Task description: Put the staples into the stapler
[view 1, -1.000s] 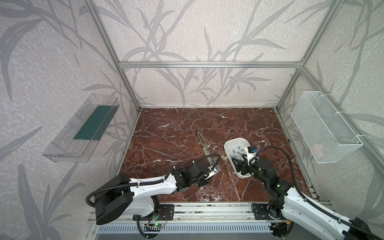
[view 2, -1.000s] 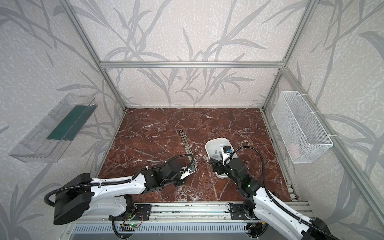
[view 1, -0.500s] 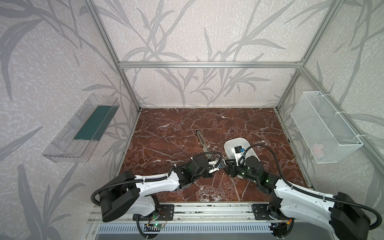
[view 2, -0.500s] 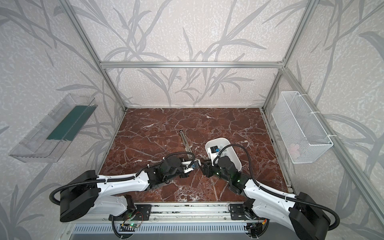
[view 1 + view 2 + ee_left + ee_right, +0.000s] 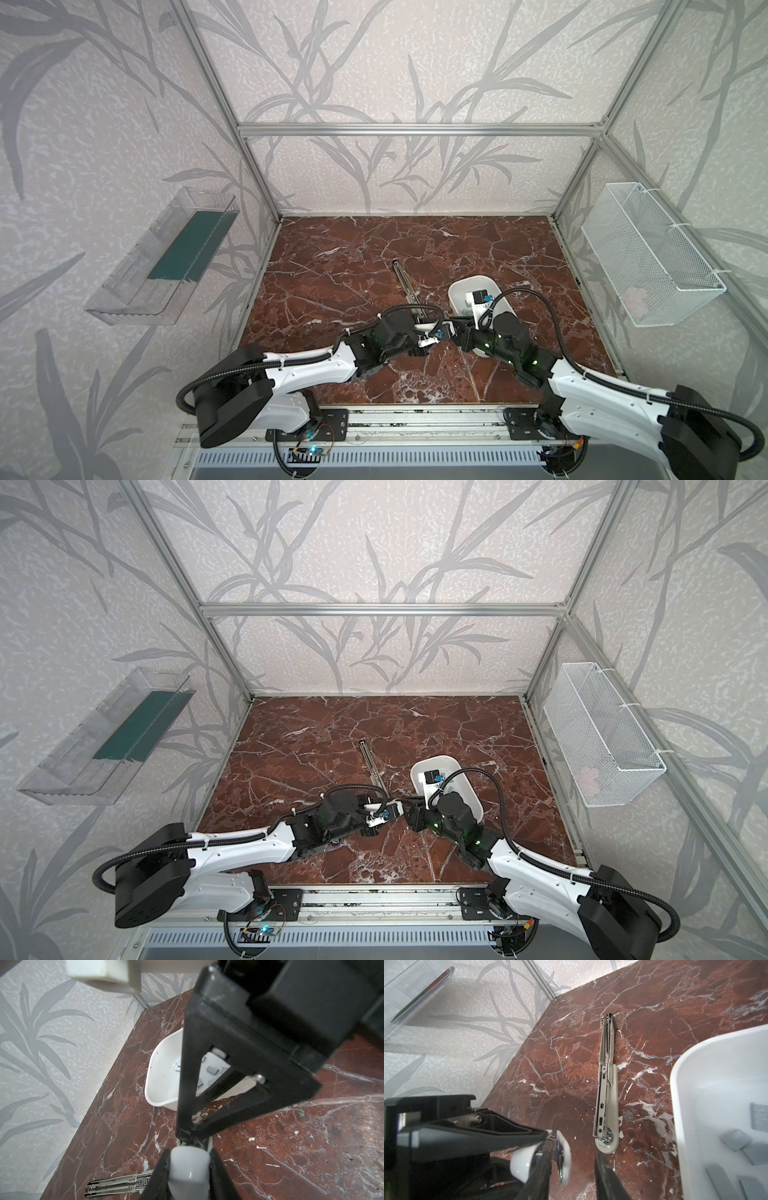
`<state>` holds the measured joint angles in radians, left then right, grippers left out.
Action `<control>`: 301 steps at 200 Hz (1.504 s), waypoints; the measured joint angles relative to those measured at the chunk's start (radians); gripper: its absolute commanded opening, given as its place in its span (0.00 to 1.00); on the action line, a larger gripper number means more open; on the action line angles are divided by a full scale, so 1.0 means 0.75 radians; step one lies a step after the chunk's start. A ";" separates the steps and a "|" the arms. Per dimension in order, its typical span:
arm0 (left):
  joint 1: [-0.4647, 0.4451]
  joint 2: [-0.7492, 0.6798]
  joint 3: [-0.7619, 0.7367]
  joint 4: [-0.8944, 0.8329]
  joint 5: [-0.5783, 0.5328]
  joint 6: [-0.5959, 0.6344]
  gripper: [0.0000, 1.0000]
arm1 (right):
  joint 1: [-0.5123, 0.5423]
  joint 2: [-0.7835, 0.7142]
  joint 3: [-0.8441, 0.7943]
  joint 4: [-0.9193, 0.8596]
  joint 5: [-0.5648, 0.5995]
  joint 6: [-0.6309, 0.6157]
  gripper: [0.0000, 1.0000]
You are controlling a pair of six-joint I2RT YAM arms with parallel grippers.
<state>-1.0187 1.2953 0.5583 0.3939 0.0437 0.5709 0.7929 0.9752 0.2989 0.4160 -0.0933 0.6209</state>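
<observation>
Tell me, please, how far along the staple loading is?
Done: the left gripper is shut on the white stapler. In hand: the right gripper hangs open at its end, with no strip visible in it. Left: the staples lie in the white tray, none visibly loaded; the beige stapler lies opened flat.

Clear shelf (image 5: pixel 124 299) holds a green sheet (image 5: pixel 187 245); white wire basket (image 5: pixel 665 266) hangs opposite.
</observation>
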 measured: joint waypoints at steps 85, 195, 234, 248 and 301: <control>-0.002 -0.125 -0.075 0.051 0.043 0.046 0.00 | 0.035 0.031 -0.002 0.098 -0.043 0.089 0.30; -0.001 -0.244 -0.154 0.115 0.095 0.089 0.00 | 0.097 0.008 -0.011 0.137 -0.019 0.140 0.00; 0.002 -0.334 -0.215 0.126 0.128 0.088 0.00 | 0.108 -0.016 -0.026 0.142 -0.028 0.142 0.00; 0.002 -0.366 -0.244 0.135 0.130 0.087 0.00 | 0.109 -0.028 -0.038 0.144 -0.027 0.142 0.00; 0.012 -0.427 -0.352 0.206 0.091 0.064 0.00 | 0.103 -0.095 -0.098 0.146 -0.011 0.144 0.00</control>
<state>-1.0100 0.9752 0.2943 0.5484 0.1116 0.6189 0.8703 0.9043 0.2253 0.5259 -0.1017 0.7292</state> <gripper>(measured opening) 0.260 0.095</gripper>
